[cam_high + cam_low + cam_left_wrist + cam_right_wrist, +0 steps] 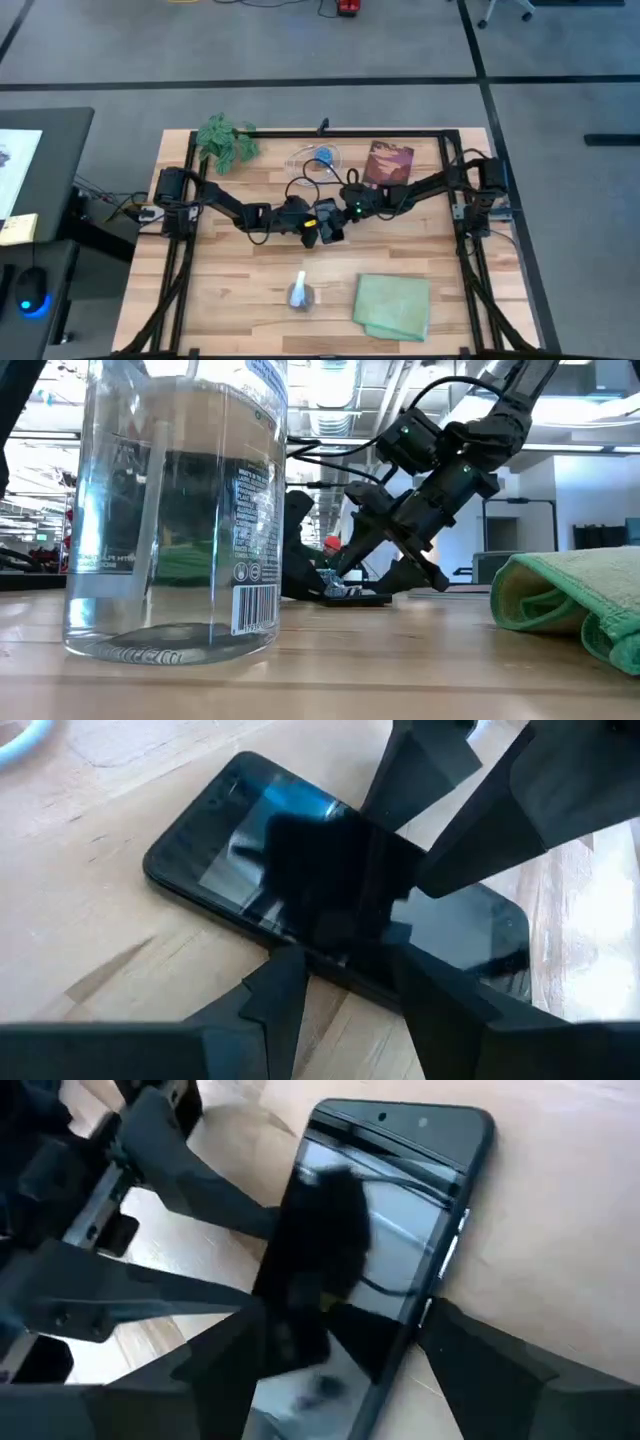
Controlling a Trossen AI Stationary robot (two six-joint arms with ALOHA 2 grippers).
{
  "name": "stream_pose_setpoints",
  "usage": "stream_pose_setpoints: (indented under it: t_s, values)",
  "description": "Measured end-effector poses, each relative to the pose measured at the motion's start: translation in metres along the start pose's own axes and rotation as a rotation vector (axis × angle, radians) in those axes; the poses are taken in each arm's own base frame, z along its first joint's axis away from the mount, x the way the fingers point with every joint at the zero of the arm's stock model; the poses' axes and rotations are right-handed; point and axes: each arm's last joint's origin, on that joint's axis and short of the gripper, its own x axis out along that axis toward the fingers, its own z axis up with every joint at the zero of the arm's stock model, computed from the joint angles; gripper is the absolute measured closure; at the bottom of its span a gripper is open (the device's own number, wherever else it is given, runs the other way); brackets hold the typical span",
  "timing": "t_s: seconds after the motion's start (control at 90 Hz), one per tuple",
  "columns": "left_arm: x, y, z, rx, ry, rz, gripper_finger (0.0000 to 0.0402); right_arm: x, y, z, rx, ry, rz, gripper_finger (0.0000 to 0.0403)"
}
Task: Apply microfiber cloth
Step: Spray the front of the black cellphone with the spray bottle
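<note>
Microfiber cloth, pale mint-green folded fabric, lower right, untouched: left gripper & right gripper, both spread, straddle black slab phone at centre; wiping not begun.

A: Light's bright and even from overhead; ceiling strips glare in the low view.
B: Yes. The phone screen mirrors them, and the close water bottle is sharp.
</note>
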Motion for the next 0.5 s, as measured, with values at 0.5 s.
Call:
stream_pose_setpoints:
  t_s: [0.5]
  values:
    - [0.000, -0.001, -0.002, 0.043, -0.001, 0.018, 0.0265, -0.005, 0.006, 0.003, -0.027, 0.031, 0.073, 0.0240]
